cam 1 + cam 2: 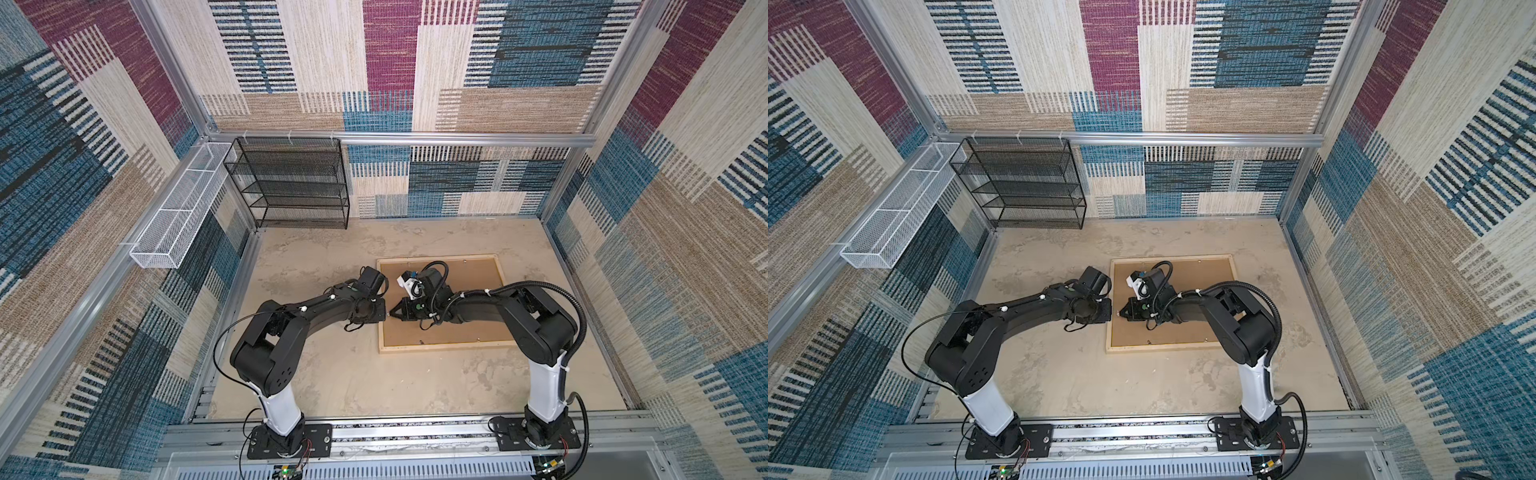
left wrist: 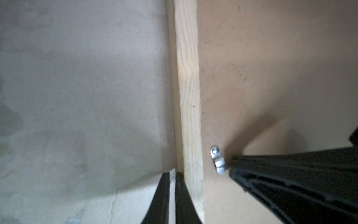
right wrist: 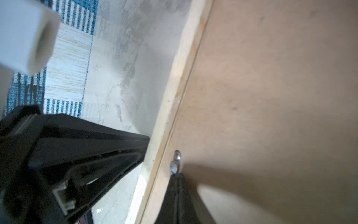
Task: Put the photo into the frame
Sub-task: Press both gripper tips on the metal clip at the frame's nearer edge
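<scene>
Frame: thin pale wood bars. It lay flat, back up, on the table, right of centre, and a brown board filled its opening.
Photo: I could not see it in any view, as the board covered the opening.
Left gripper: fingers almost together with a thin slit between and nothing in it, tips against the outer side of the frame's left bar.
Right gripper: closed, tips touching a small metal clip just inside that bar. I could not tell whether it pinched the clip.
Hidden: my right arm covered the board's middle.
Room: bare table lay left of and nearer than the frame, with the black rack well apart at far left.
</scene>
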Action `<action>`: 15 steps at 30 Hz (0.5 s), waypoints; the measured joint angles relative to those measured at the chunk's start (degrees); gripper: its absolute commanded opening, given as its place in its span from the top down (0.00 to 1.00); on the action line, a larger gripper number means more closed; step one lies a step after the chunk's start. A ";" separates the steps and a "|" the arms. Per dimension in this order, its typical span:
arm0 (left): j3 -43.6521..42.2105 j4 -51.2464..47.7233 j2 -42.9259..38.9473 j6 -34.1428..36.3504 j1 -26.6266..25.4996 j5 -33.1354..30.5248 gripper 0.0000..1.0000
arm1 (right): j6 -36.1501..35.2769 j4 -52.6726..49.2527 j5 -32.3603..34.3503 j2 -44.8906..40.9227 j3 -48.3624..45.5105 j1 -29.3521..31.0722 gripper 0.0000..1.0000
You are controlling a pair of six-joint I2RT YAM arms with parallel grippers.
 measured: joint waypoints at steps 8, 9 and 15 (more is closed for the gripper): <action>0.02 -0.07 0.00 0.02 -0.46 -0.44 0.87 | 3.17 6.99 -2.05 2.86 -0.42 0.68 1.00; 0.07 -0.13 0.00 0.02 -0.46 -0.46 0.86 | 3.82 8.02 -2.08 2.97 -0.81 0.66 1.00; 0.11 -0.94 -1.38 0.02 -0.59 -1.51 0.79 | 5.42 11.10 -0.24 1.68 -3.19 0.98 1.00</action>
